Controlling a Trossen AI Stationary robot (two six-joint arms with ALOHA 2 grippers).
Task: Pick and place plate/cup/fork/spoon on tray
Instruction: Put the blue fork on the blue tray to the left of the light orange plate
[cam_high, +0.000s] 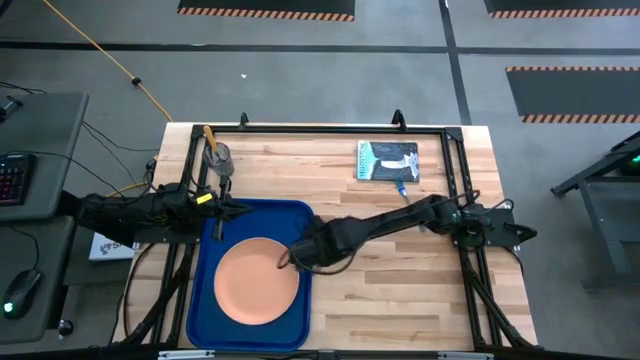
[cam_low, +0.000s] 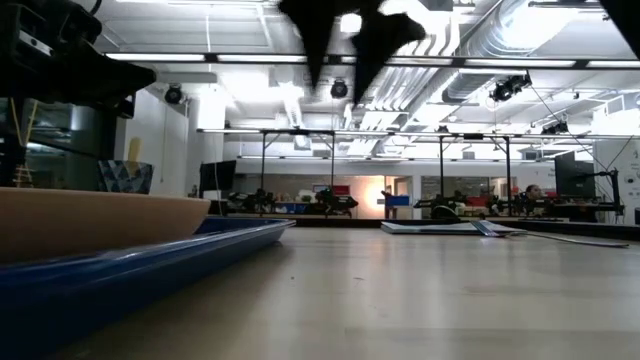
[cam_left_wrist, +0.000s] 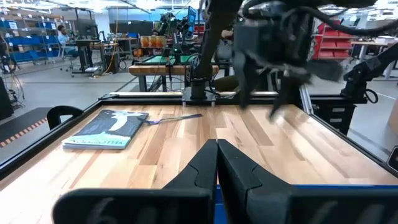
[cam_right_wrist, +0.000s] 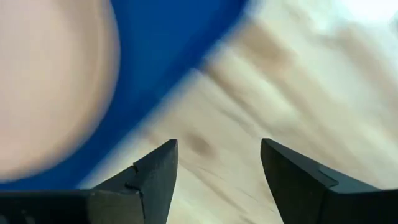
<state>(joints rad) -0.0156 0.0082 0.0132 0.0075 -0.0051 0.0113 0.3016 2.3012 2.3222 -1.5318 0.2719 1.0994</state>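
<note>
The salmon-orange plate (cam_high: 258, 282) lies flat on the blue tray (cam_high: 232, 222) at the table's left. It also shows in the low view (cam_low: 100, 222). My right gripper (cam_high: 284, 262) hangs open and empty above the plate's right rim, and its wrist view (cam_right_wrist: 217, 163) looks down on the tray's edge and the bare wood. My left gripper (cam_high: 228, 208) is shut and empty over the tray's far left corner. The dark grey cup (cam_high: 219, 157) stands beyond the tray. The spoon's yellow handle (cam_high: 207, 133) sticks out of the cup. The teal fork (cam_high: 402, 187) lies by a book.
A teal-covered book (cam_high: 387, 160) lies at the far right of the table, and it also shows in the left wrist view (cam_left_wrist: 106, 129). A black frame runs along the table's far and side edges. Bare wood lies to the right of the tray.
</note>
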